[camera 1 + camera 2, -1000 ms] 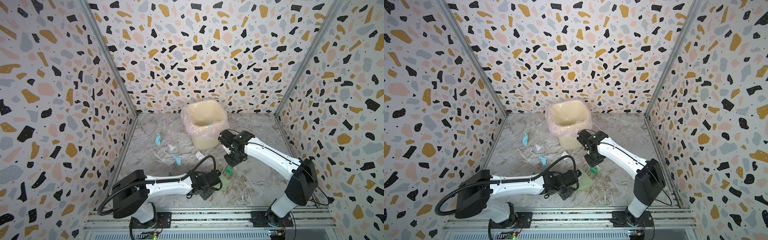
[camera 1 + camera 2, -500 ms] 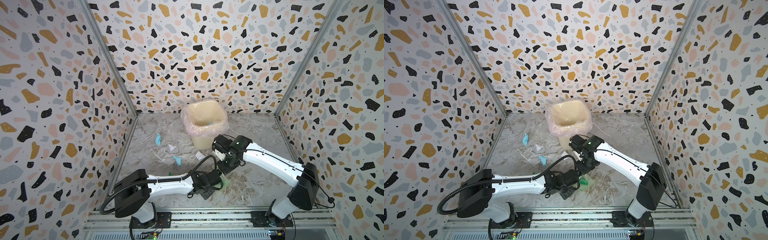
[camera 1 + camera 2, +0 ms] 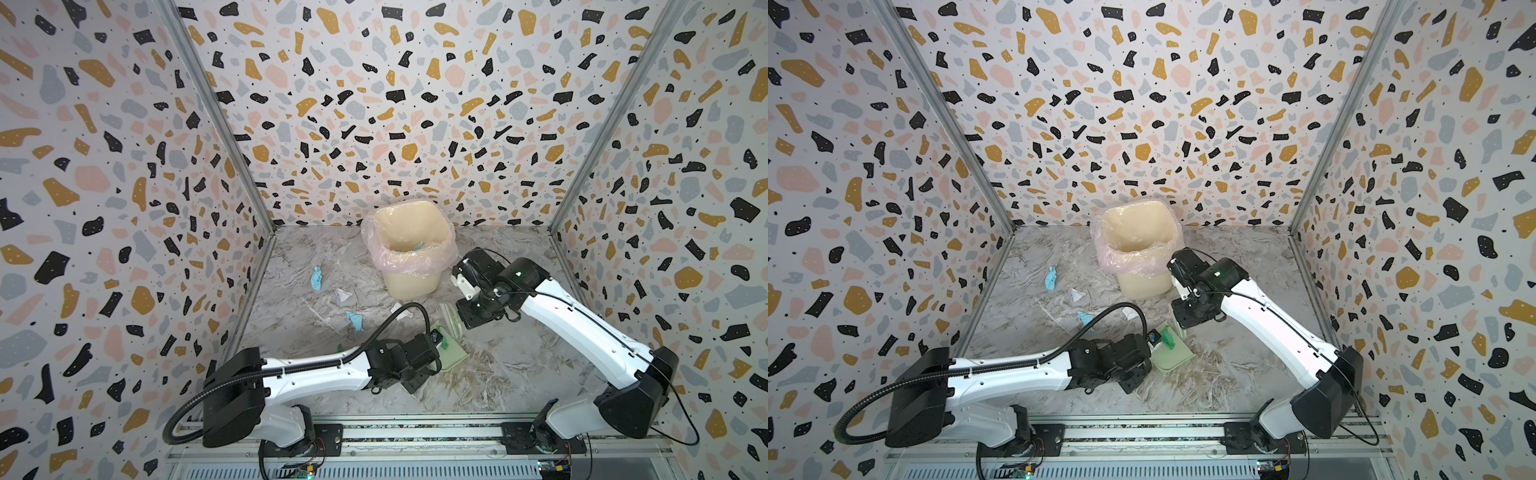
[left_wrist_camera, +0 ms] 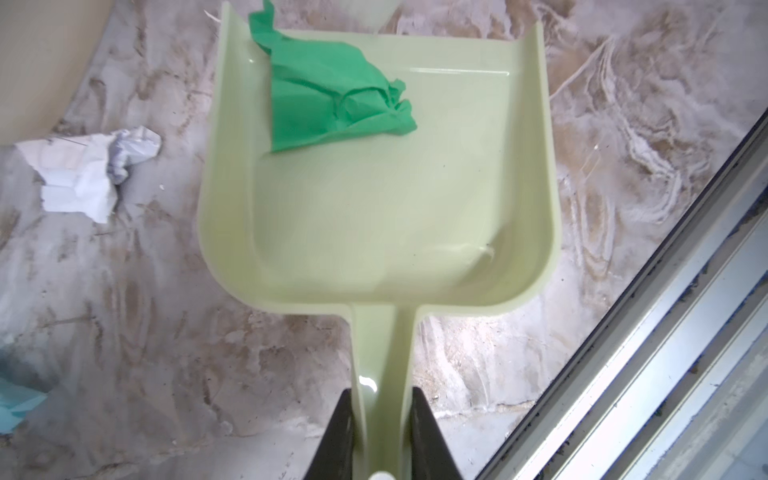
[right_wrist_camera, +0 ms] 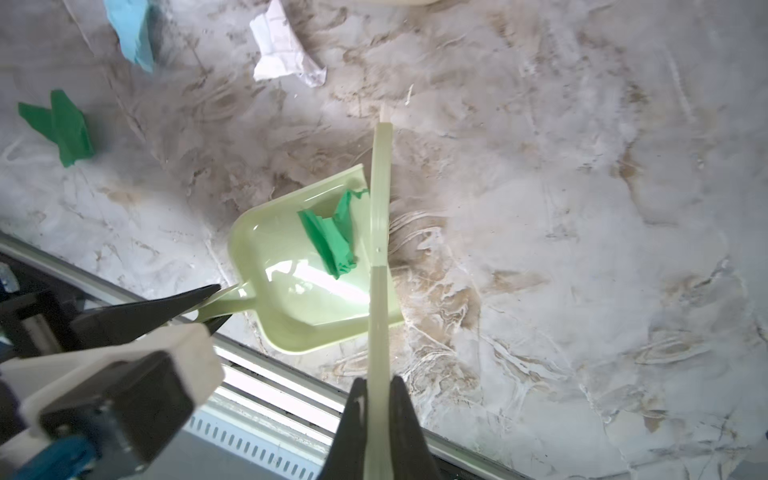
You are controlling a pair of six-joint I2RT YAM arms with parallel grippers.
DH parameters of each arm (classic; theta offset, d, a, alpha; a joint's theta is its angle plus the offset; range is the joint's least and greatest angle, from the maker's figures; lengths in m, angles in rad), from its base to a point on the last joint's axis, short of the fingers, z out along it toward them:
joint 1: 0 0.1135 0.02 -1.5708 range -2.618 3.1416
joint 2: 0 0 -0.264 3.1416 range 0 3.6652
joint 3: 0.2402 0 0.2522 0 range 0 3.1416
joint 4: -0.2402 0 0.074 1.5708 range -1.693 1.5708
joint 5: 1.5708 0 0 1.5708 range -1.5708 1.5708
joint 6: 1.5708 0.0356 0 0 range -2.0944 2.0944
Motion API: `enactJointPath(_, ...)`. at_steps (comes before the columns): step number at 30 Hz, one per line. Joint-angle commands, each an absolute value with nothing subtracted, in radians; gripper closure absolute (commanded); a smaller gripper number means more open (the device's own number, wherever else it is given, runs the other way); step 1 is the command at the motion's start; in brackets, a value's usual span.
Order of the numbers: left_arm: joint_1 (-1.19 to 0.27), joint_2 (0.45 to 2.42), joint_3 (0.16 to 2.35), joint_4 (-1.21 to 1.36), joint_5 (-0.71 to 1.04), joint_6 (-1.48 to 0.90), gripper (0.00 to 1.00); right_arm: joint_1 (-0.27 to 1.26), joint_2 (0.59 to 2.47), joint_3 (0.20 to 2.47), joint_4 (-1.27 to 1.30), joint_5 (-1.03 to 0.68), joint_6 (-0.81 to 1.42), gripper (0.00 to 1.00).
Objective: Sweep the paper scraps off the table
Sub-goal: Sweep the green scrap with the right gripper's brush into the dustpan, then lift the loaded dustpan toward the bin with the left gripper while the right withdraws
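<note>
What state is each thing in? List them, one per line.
Dustpan: lifted just above the table, handle gripped by the left gripper.
Brush: gripped by the right gripper, at the dustpan's mouth.
Green scrap: inside the dustpan.
Other scraps: loose on the table.
Bin: upright, open, lined with a bag.
</note>
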State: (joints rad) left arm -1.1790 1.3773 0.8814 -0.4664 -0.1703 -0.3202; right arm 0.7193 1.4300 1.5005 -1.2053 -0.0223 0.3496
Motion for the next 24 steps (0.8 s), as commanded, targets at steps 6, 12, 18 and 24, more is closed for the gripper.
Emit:
enactJointPath(6, -1.173, 1.36, 0.857, -0.461, -0.195, -0.335, 1.0, 0.675, 1.36, 1.507, -1.194, -0.059, 0.325, 1.0)
enactJointPath(12, -1.173, 1.265, 0.879, -0.507, -0.29, -0.35, 1.0, 0.62, 1.311, 1.488, -1.176, -0.036, 0.328, 1.0)
enactJointPath(18, -1.173, 1.135, 0.946, -0.629, -0.391, -0.367, 1.0, 0.523, 1.242, 1.423, -1.124, -0.126, 0.307, 1.0)
enactJointPath(24, -1.174, 1.04, 1.036, -0.746, -0.48, -0.373, 1.0, 0.433, 1.19, 1.341, -1.078, -0.22, 0.285, 1.0)
